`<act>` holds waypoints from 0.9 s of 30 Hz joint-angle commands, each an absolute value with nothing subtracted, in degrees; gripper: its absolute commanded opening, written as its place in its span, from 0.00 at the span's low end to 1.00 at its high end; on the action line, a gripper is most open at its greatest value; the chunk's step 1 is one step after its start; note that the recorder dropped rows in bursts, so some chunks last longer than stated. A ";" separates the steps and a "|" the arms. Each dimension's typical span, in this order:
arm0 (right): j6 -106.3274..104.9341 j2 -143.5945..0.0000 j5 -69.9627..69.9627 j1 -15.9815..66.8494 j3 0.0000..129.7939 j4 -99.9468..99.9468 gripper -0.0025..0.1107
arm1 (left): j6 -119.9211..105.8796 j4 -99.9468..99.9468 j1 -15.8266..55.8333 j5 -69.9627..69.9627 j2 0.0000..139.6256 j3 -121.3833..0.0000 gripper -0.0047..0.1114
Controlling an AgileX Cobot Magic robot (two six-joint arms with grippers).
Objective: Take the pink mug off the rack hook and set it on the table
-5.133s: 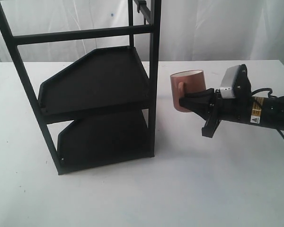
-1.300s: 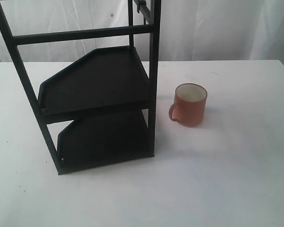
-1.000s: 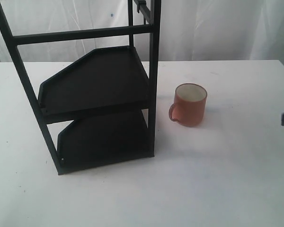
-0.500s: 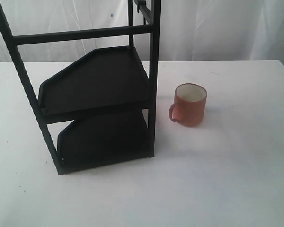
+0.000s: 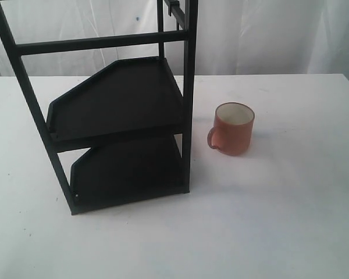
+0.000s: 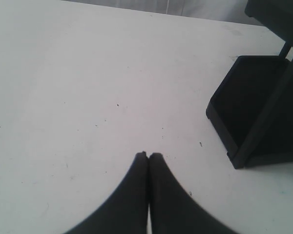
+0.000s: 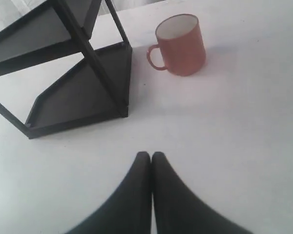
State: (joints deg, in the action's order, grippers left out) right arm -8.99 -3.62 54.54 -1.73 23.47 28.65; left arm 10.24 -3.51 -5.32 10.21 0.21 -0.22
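Both left gripper (image 6: 148, 155) and right gripper (image 7: 151, 154) are hanging closed, empty; the pink mug (image 5: 232, 129) is standing upright, handle facing the rack (image 5: 189, 116).

Lighting was bright, even, diffuse. Table (image 5: 291, 232) rendered near-white, slightly washed out. Rack (image 5: 122, 116) rendered near-black, shelf detail lost in shadow. Pink mug (image 5: 235, 129), beside rack, cast faint soft shadow on side away from rack. Dim soft shadow lay on table at rack's foot. Backdrop (image 5: 267, 35) behind rack glowed pale, hazy. Exterior view was soft, grainy. In wrist views, left gripper (image 6: 148, 155) and right gripper (image 7: 151, 155) were dark, blurred, out of focus; rack sharper.
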 commanded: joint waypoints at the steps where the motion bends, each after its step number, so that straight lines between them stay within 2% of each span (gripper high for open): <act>1: -10.34 -3.13 37.40 -1.76 24.95 26.19 0.02 | 10.17 -3.83 -4.84 10.14 0.00 0.00 0.04; 4: -19.47 0.00 11.34 -4.88 20.81 27.40 0.02 | 10.17 -3.83 -4.84 10.14 0.00 0.00 0.04; 7: -19.25 0.00 -19.04 -8.38 14.70 20.54 0.02 | 10.17 -3.83 -4.84 10.03 0.00 0.00 0.04; 10: -13.43 0.00 -26.68 -8.68 11.17 12.26 0.02 | 10.17 -3.83 -4.84 10.02 0.00 0.00 0.04; 14: 1.64 0.00 -22.45 -8.68 6.41 -0.50 0.02 | 10.17 -3.83 -4.84 10.02 0.00 0.00 0.04; 18: 12.80 0.00 -7.90 -8.68 0.00 -9.15 0.02 | 10.17 -3.83 -4.84 10.02 0.00 0.00 0.04; 19: 13.08 0.00 -5.94 -8.68 0.00 -9.04 0.02 | 10.17 -3.83 -4.84 10.02 0.00 0.00 0.04; 21: 12.50 0.00 7.04 -8.68 0.00 -9.04 0.02 | 10.17 -3.83 -4.84 10.02 0.00 0.00 0.04; 27: 12.24 0.00 20.62 -8.68 0.00 -9.04 0.02 | 10.17 -3.83 -4.84 10.02 0.00 0.00 0.04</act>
